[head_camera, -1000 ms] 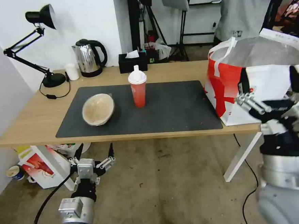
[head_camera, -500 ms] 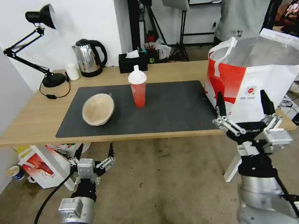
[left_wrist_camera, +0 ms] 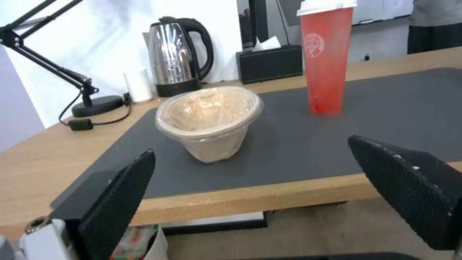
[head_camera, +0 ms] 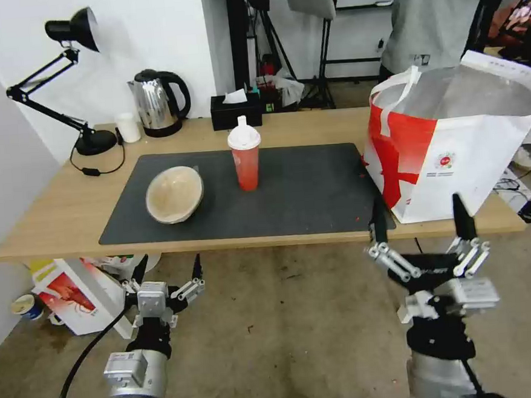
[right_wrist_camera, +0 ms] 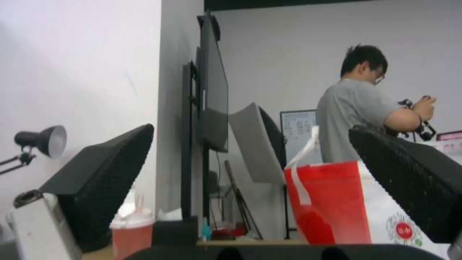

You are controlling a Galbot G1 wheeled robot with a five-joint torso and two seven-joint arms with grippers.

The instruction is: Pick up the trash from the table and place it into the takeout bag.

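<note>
My right gripper (head_camera: 421, 227), jaws spread (nothing held), hangs below the table edge (head_camera: 220, 243) before the takeout bag (head_camera: 456, 155).

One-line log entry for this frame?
right hand: open, empty, below table edge | left hand: open, parked low | cup, pulp bowl: on mat

beige paper-pulp bowl (left_wrist_camera: 210, 122) and red drink cup (left_wrist_camera: 326, 59) on grey mat (left_wrist_camera: 385, 119), both apart

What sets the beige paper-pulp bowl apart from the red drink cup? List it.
The beige paper-pulp bowl is wide, low and lidless; the red drink cup with white lid is tall, narrow, capped and upright. Both rest on the dark grey mat, apart from each other.
</note>
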